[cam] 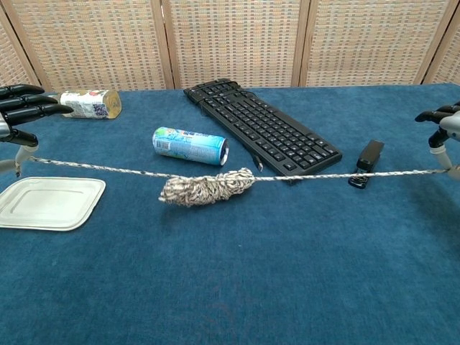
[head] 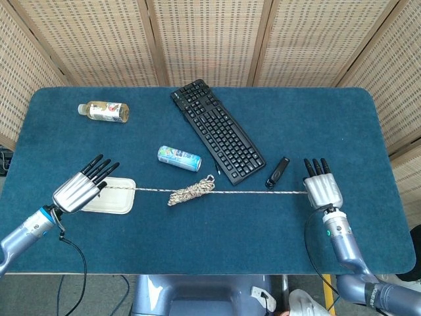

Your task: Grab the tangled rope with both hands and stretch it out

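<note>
A speckled beige rope runs taut and nearly straight across the table, with a tangled bundle (head: 191, 191) (cam: 206, 187) hanging at its middle, lifted just off the blue cloth. My left hand (head: 79, 189) (cam: 20, 108) pinches the rope's left end above the white tray, its other fingers stretched out. At the far right my right hand (head: 321, 189) (cam: 443, 129) pinches the other end, fingers also extended. In the chest view both hands sit at the frame edges and are only partly seen.
A white lidded tray (head: 113, 196) (cam: 49, 203) lies under the rope at left. A drink can (head: 179, 158) (cam: 190, 145), black keyboard (head: 218, 130) (cam: 260, 127) and small black stapler (head: 278, 172) (cam: 366, 162) lie just behind the rope. A bottle (head: 104, 110) (cam: 89, 103) rests far left.
</note>
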`<state>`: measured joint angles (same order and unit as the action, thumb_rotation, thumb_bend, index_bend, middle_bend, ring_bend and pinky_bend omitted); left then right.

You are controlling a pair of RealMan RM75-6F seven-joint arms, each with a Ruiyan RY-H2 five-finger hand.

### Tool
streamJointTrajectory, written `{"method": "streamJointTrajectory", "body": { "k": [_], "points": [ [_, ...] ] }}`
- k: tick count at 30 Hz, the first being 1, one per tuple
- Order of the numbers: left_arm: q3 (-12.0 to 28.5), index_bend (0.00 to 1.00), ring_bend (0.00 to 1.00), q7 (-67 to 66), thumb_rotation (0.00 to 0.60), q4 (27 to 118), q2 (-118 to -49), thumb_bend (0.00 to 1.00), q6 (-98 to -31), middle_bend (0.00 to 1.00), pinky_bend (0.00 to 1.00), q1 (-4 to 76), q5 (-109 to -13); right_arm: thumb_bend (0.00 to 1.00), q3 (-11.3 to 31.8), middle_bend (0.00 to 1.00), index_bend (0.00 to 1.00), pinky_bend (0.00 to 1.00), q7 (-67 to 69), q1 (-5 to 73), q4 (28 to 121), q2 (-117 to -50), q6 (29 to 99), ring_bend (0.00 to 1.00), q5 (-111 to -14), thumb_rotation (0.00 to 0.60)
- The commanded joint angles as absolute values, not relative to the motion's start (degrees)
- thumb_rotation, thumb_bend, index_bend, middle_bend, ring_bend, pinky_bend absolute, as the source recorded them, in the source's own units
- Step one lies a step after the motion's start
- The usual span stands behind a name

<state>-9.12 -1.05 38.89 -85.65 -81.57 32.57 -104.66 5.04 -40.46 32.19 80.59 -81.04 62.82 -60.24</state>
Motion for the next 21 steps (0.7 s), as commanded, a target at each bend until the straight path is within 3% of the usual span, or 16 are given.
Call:
{"method": "streamJointTrajectory", "body": {
  "k": [1,3,5,7,11,17,21],
  "points": [
    [-9.1,0.78,0.0,-0.8,0.6,38.3,-86.2,0.44,-82.0,0.0,0.0,32.6,-105.0,0.4,5.1,0.04,0.62,0.0,-40.5,32.2,80.7,-81.1,62.9,0.0,-60.2,0.6],
    [-9.2,0.55,0.0,-0.8,0.6,38.3,-86.3,0.3,-82.4,0.0,0.0,32.6,-105.2,0.16,5.2,0.02,0.28,0.0,-39.5,31.9,81.6,-80.7,62.9,0.0,-60.1,0.6],
    [-9.1,0.12,0.0,0.3,0.6,39.1,-85.7,0.05,-82.6,0.0,0.0,32.4,-104.8,0.01,5.6,0.0,0.04,0.0,-36.4,31.4,83.4,-79.8,63.4,0.0,-61.4,0.6],
    [-8.8,0.0,0.0,1.0,0.6,39.9,-85.3,0.0,-82.8,0.0,0.0,32.2,-104.3,0.0,5.7,0.0,0.0,0.0,-34.7,31.0,84.1,-79.2,63.9,0.0,-62.5,0.6],
    [-7.4,0.0,0.0,3.1,0.6,43.5,-83.7,0.0,-84.0,0.0,0.0,31.2,-102.3,0.0,5.7,0.0,0.0,0.0,-30.1,29.7,86.6,-77.4,66.0,0.0,-66.0,0.6],
    [-2.3,0.0,0.0,6.2,0.6,58.6,-76.7,0.0,-87.7,0.0,0.0,26.6,-94.2,0.0,4.2,0.0,0.0,0.0,-19.3,24.9,92.0,-73.0,74.3,0.0,-75.7,0.6],
    [-0.1,0.0,0.0,6.5,0.6,77.5,-69.8,0.0,-90.0,0.0,0.0,20.8,-86.6,0.0,2.4,0.0,0.0,0.0,-13.1,20.5,93.6,-71.7,81.9,0.0,-82.0,0.6]
  ]
}}
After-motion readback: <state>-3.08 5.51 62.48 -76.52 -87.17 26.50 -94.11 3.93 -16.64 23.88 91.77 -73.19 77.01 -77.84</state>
